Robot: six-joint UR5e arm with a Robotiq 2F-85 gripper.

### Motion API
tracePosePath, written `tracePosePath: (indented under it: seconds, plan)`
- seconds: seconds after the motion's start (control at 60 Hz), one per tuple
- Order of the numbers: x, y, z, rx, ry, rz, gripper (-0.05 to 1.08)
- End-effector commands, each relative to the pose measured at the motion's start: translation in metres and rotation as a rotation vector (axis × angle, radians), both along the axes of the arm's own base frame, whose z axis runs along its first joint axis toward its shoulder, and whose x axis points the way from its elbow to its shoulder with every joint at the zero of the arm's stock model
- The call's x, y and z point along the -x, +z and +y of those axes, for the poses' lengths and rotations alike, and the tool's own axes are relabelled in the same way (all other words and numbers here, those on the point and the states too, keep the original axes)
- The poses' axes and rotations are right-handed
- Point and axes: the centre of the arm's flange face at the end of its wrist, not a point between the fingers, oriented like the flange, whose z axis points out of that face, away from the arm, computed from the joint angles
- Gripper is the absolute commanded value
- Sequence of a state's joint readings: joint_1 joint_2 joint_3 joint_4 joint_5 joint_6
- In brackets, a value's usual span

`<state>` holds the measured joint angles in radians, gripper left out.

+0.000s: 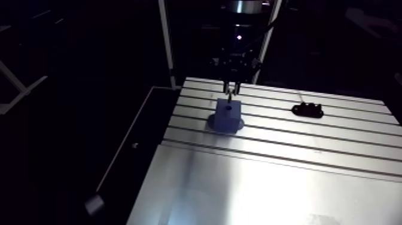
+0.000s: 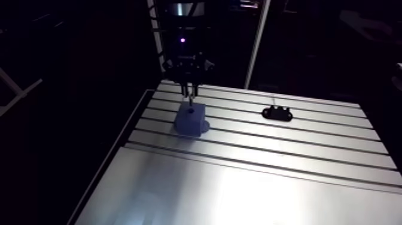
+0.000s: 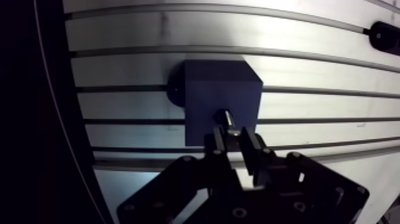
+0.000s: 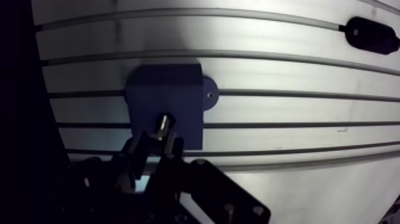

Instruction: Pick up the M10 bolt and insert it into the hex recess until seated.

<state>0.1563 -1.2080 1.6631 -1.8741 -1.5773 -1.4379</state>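
The bolt [image 3: 230, 121] is off the table and clamped between the two fingers of the gripper [image 3: 233, 140], which are closed on its head. Its shiny end points out ahead of the fingertips, so the pick-up looks done. Just ahead of it, the bolt's end meets the dark recess [image 3: 221, 114] in the top face of the blue block [image 3: 220, 89]. I cannot tell whether it has entered the mouth or only touches the edge. It does not look seated, since much of the bolt shows outside the block. What seems left is to line it up, push it home and let go. The block sits on a round base [image 4: 210, 95] on the slotted table [image 3: 327, 71]. Farther off and well apart lies a black part [image 4: 372, 34]. By count there is one bolt, one block with one recess, one base, one black part and one gripper.
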Motion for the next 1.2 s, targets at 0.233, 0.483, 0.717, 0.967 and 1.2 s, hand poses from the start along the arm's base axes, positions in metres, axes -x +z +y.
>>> tracePosePath:
  seconds: [0.233, 0.483, 0.717, 0.967, 1.2]
  plan:
    - [-0.001, -0.007, -0.003, -0.003, 0.008, -0.009, 0.75]
    - [0.000, -0.010, -0.004, -0.004, 0.007, -0.014, 0.75]
    - [0.000, -0.010, -0.004, -0.003, 0.007, -0.015, 0.75]
    - [-0.002, -0.012, -0.003, -0.005, 0.008, -0.019, 0.75]
    - [-0.002, -0.012, -0.002, -0.005, 0.007, -0.020, 0.75]
